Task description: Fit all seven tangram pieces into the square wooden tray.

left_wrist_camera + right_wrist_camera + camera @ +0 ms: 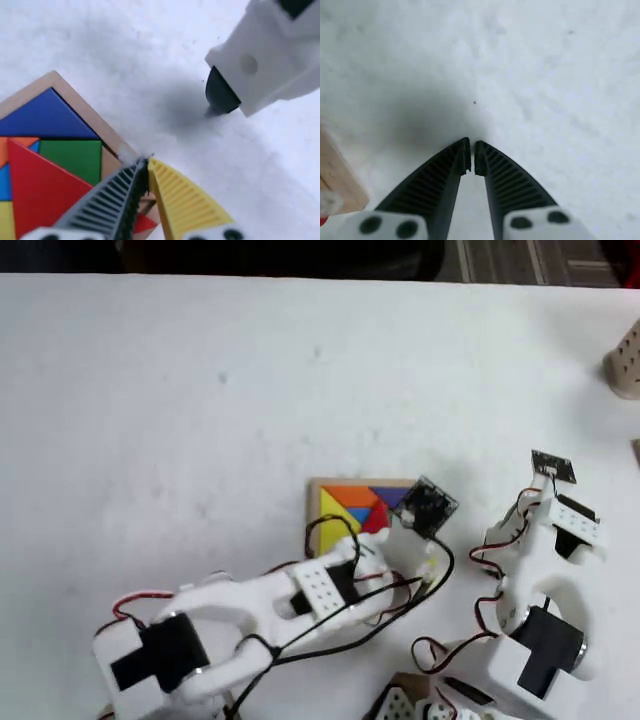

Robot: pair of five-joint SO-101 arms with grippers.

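The square wooden tray (313,502) lies mid-table with coloured tangram pieces in it. In the left wrist view its rim (57,80) frames a blue triangle (47,115), a green square (75,156), a large red triangle (35,185), an orange piece (15,145) and a yellow piece (6,217). My left gripper (146,165) is shut with nothing between its fingers, its tips at the tray's edge. The left arm (320,590) covers the tray's near side. My right gripper (472,150) is shut and empty over bare table, a corner of the tray (335,180) beside it.
The right arm (545,540) stands to the right of the tray, and part of it (260,55) rests close to the left gripper. A wooden peg block (625,360) sits at the far right edge. Loose cables (440,580) run between the arms.
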